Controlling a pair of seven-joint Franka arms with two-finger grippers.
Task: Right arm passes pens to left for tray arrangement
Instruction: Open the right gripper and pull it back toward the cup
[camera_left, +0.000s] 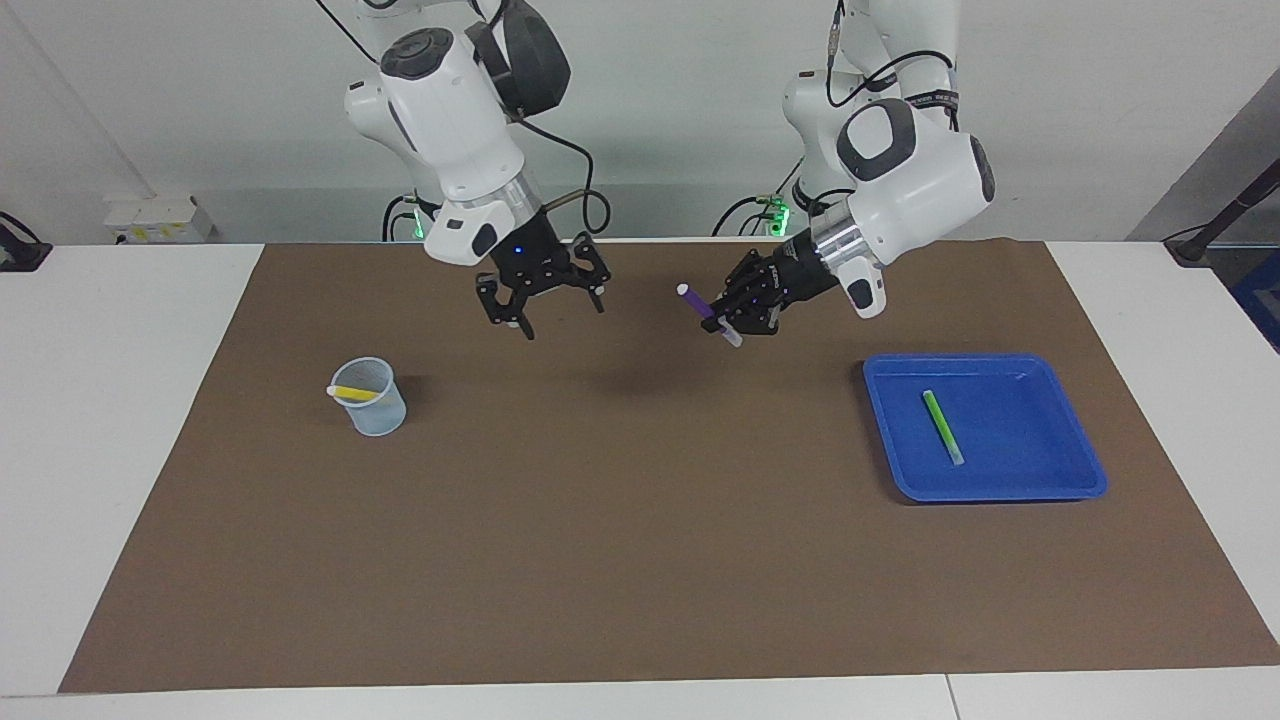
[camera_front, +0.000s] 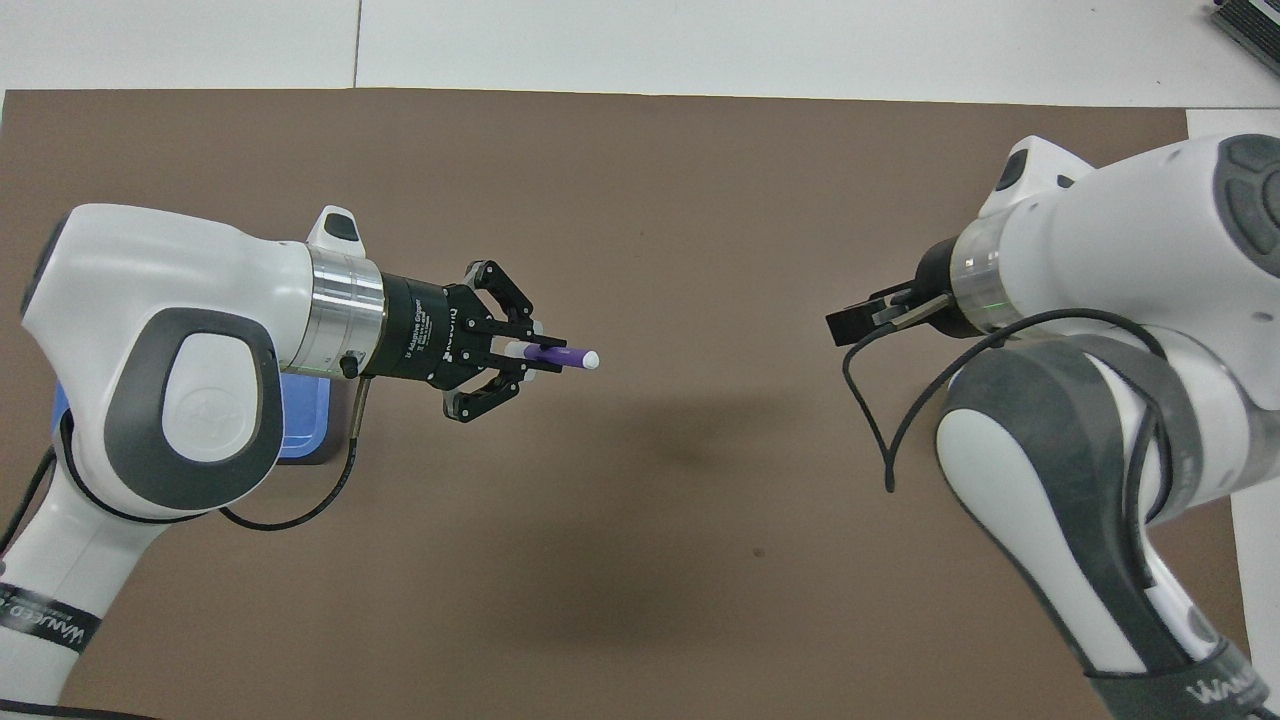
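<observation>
A pale-blue mesh cup (camera_left: 372, 399) holding the yellow pen (camera_left: 352, 393) stands toward the right arm's end of the tabletop (camera_left: 130, 330), well apart from the blue tray (camera_left: 1075, 455) at the left arm's end, where the green pen (camera_left: 942, 426) lies. Between them, above the brown mat (camera_left: 620, 540), the left gripper (camera_left: 728, 318) has its jaws clamped on the purple pen (camera_left: 697, 303), tilted, its pale tip toward the right gripper (camera_left: 545, 300), which hangs apart with jaws spread and nothing in them. A white wall (camera_left: 690, 110) backs both arms.
</observation>
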